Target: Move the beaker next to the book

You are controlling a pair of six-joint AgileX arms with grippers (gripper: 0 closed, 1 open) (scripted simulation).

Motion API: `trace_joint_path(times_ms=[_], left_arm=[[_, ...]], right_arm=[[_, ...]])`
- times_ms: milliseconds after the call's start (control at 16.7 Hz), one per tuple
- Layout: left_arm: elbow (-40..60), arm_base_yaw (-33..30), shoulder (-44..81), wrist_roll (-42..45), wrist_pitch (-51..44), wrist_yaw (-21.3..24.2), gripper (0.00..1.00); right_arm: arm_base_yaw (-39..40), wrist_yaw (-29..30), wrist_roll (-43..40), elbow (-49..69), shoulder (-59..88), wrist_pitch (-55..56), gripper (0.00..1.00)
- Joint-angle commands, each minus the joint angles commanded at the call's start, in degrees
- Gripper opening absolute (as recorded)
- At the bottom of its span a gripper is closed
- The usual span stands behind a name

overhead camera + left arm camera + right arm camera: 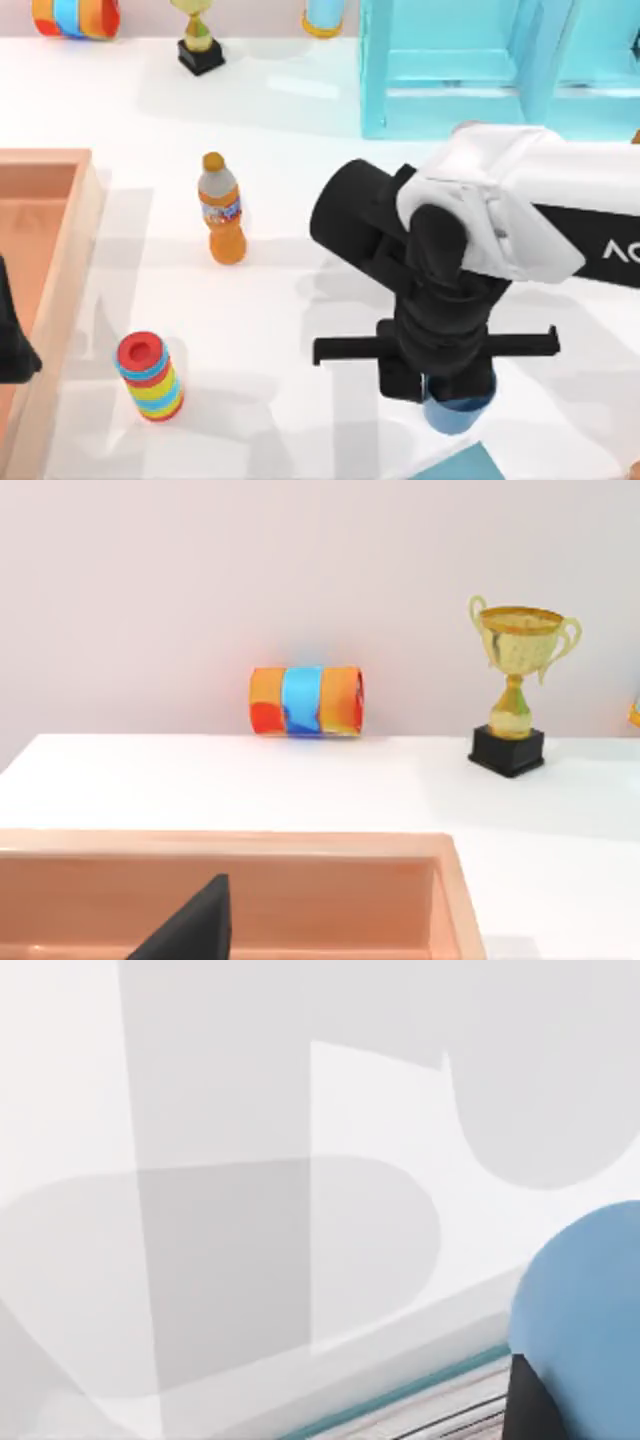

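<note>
The right arm reached in from the right side of the white table point(280, 320), and its pincer point(452, 392) hung straight down over the near edge, right of centre! Below it sat the beaker point(455, 413), its blue lower part peeking out from under the black wrist; whether the pincer was clamped on the glass or standing apart, I could not tell from up top. Just beside the beaker, toward the near edge, a teal corner of the book point(463, 466) poked into view, close to it, though touching or not was hard to call. The right wrist view caught the beaker's blue body point(585, 1310) with a dark finger point(528, 1405) against it, and the book's striped page edge point(440, 1410) lay just beyond. Over on the left, the left pincer point(12, 345) was parked above the wooden tray point(70, 260), a black finger point(190, 930) showing over the tray's rim point(300, 842). Mid-table stood an orange drink bottle point(221, 212), with a striped stack of rings point(150, 378) nearer the front. At the back sat a gold trophy point(198, 40), a striped roll point(75, 17) and the light-blue shelf frame point(500, 65).
</note>
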Motion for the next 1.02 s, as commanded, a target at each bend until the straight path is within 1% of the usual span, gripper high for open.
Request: trace_joint_path(times_ms=[660,720,1020], left_arm=[[0.0,0.0,0.0,0.0,0.0,0.0,1.0],[0.0,0.0,0.0,0.0,0.0,0.0,1.0],[0.0,0.0,0.0,0.0,0.0,0.0,1.0]], right_arm=[[0.0,0.0,0.0,0.0,0.0,0.0,0.98],[0.0,0.0,0.0,0.0,0.0,0.0,1.0],[0.0,0.0,0.0,0.0,0.0,0.0,1.0]])
